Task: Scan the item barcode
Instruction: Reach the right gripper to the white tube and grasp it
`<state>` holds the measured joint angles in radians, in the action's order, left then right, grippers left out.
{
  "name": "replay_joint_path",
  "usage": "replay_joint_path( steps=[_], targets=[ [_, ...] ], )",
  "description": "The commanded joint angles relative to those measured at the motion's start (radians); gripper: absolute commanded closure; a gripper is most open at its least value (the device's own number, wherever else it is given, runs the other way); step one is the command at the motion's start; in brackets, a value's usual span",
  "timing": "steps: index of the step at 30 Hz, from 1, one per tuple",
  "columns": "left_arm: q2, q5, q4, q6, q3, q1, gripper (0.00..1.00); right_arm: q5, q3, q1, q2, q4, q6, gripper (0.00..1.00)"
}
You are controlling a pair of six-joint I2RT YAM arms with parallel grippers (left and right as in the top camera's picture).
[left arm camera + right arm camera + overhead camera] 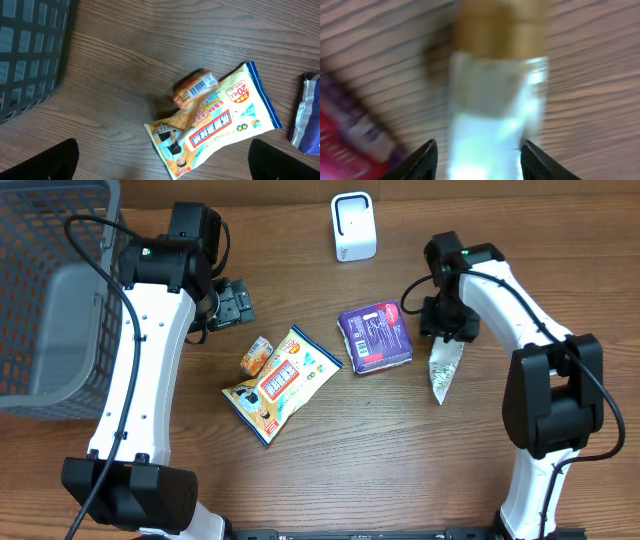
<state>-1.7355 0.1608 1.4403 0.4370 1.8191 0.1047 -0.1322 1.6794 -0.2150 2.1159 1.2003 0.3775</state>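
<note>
Lying by the right gripper (444, 332): the silvery pouch (443, 370), flat glossy foil with a gold band at one end, narrowing to a point at the other. I see it on the wood-grain table (400, 460), just right of the purple packet (375, 335).
Right gripper: in the wrist view I see its dark fingertips (422, 160) on either side of the pouch, jaws part-way apart. That picture is smeared, so I cannot tell whether they pinch the foil or merely flank it.
Left gripper (232, 302): spread to its fullest, clasping nothing, above bare wood near the basket (50, 280).
Scanner (353, 227): small white block with rounded corners, upright at the table's far edge, well apart from the pouch.
Purple packet: crinkled film, roughly square, printed face up.
Snack bag (220, 125): glossy yellow-and-white pillow bag, blue-edged, lying aslant.
Orange packet (195, 87): small stubby wrapper, barcode label showing, touching the snack bag's upper edge.
Basket: grey plastic mesh, at the table's left edge.
</note>
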Motion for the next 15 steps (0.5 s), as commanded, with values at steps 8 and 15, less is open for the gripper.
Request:
replay_joint_path(
  steps=[8, 15],
  targets=[
    [-0.006, -0.001, -0.002, -0.011, 0.008, 0.0, 0.0, -0.05, 0.094, 0.019, -0.031, 0.124, 0.016, 0.44],
    [-0.006, -0.001, -0.002, -0.011, 0.008, 0.0, 0.0, -0.047, 0.138, 0.031, -0.031, 0.219, 0.023, 0.09]
  ],
)
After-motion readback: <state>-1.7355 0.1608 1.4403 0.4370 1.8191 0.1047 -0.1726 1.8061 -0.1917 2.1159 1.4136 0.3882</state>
